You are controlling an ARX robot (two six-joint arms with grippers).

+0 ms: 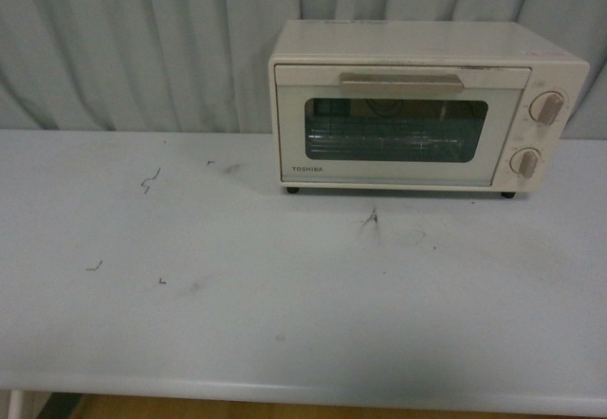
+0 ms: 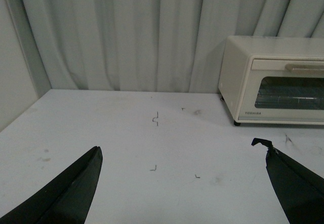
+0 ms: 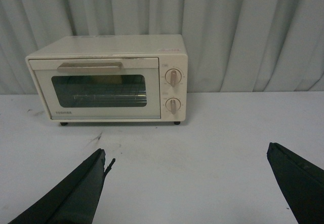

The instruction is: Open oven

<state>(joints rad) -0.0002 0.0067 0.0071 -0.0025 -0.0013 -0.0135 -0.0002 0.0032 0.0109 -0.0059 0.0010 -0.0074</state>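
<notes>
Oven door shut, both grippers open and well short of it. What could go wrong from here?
1. The oven stands on small feet on the smooth table; pulling the handle may drag or tip the whole box instead of opening the door.
2. The handle is a flat, shallow bar close to the door, so the right gripper may slip off it.
3. The knobs sit just beside the door; a misaligned approach could turn one.
</notes>
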